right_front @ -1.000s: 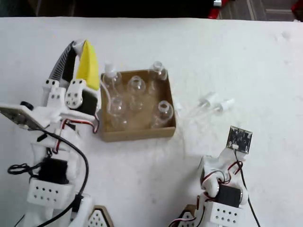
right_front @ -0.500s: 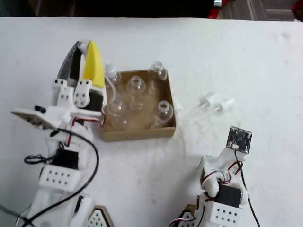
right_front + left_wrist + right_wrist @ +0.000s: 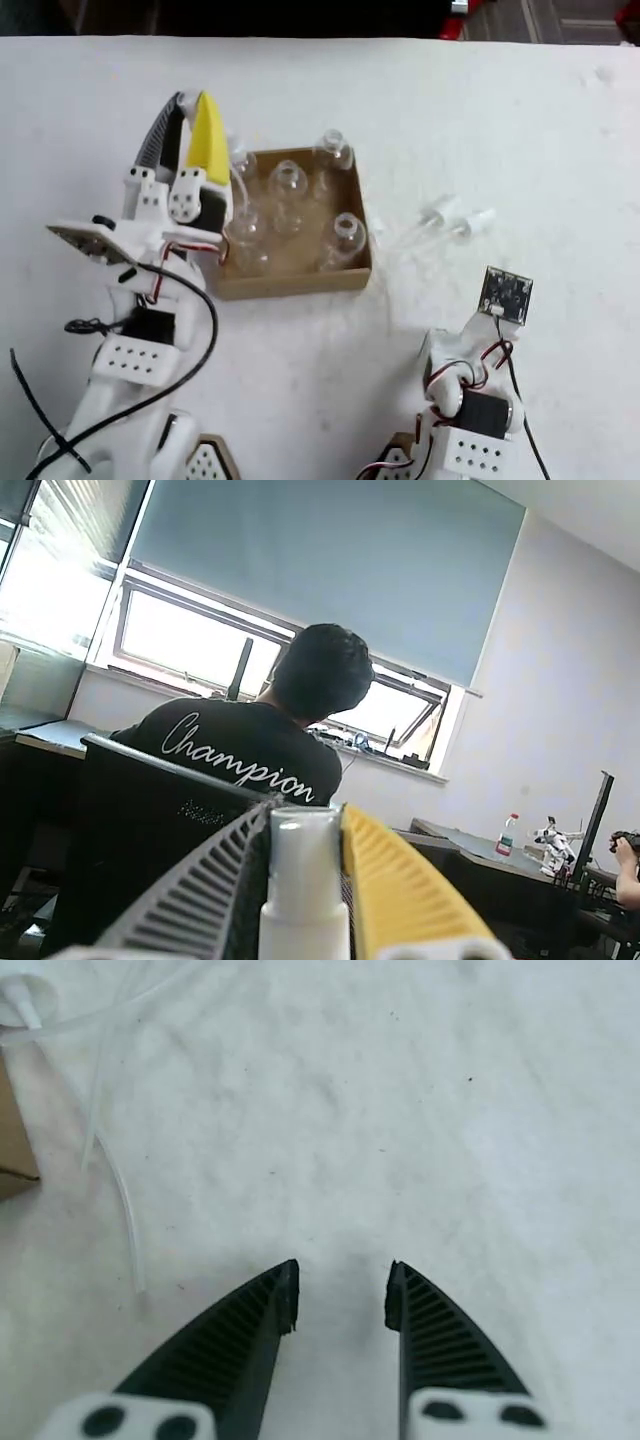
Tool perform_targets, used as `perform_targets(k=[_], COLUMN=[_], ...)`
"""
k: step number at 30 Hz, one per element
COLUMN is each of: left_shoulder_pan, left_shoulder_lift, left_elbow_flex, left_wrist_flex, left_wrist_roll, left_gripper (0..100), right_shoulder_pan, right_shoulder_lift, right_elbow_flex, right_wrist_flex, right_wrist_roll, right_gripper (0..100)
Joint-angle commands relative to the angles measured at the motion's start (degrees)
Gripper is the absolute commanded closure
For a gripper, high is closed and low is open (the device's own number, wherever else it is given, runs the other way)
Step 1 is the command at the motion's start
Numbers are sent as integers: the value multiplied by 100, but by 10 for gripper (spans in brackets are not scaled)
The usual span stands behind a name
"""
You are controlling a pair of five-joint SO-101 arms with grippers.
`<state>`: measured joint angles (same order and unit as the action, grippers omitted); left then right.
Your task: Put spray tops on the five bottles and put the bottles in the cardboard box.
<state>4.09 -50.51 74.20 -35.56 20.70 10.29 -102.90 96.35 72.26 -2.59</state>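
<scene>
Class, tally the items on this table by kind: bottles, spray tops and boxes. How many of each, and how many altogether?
Bottles: 5
Spray tops: 3 (2 on the table, 1 in the left end effector)
Cardboard box: 1
Total: 9

Left gripper (image 3: 196,102) clamps a spray top (image 3: 304,870); right gripper (image 3: 340,1295) hangs parted.

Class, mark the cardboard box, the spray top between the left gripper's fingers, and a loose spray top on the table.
cardboard box (image 3: 290,283): high view, front wall.
spray top (image 3: 300,880): left wrist view, white body.
loose spray top (image 3: 478,220): high view, head.
</scene>
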Motion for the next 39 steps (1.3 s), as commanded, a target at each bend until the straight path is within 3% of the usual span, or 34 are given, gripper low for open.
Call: perform_targets(k=[1, 6, 14, 28, 36, 39], left_shoulder_pan=[48, 84, 391, 602, 629, 567], left_shoulder_lift=[-22, -22, -66, -66, -66, -66], left_elbow_flex=[44, 308, 941, 1468, 2145, 2198], left_wrist_flex=[-132, -149, -158, -167, -1530, -1556], left_wrist_roll=[-97, -158, -1055, -1108, -1495, -1582], left_gripper=[980, 980, 980, 980, 980, 980], right_shoulder_pan=[66, 66, 66, 66, 66, 66], right_shoulder_lift=[-22, -22, -22, -22, -22, -22], right_elbow_flex=[53, 53, 53, 53, 53, 53], right_wrist_flex=[48, 48, 48, 48, 48, 48], right_wrist_roll=[-35, -35, -35, -35, -35, -35], right_gripper=[871, 871, 871, 871, 871, 871])
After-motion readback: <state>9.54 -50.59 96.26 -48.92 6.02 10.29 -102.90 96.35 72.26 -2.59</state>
